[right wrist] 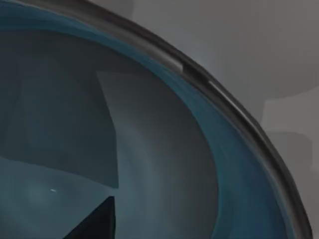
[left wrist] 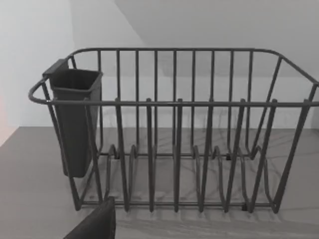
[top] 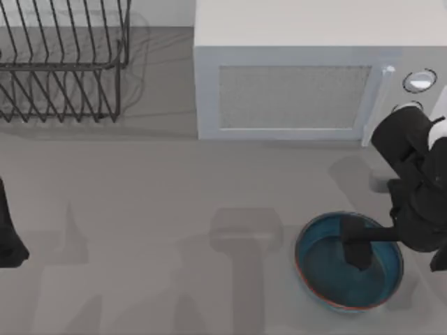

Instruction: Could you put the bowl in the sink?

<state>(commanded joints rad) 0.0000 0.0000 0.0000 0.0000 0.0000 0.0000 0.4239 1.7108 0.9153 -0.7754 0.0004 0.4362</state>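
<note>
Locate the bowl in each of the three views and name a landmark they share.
Top view: bowl at lower right, the right hand over it.
Left wrist view: not in it; the dish rack stands there.
Right wrist view: teal inside and rim close up.
Shared landmark: the grey counter.

No readable text, label or number stands on anything here (no brand marks either).

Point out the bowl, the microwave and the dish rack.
bowl (top: 321,269): top view, teal inside, left of the right gripper (top: 357,259).
microwave (top: 293,96): top view, middle of the door panel.
dish rack (left wrist: 174,103): left wrist view, front top rail.
</note>
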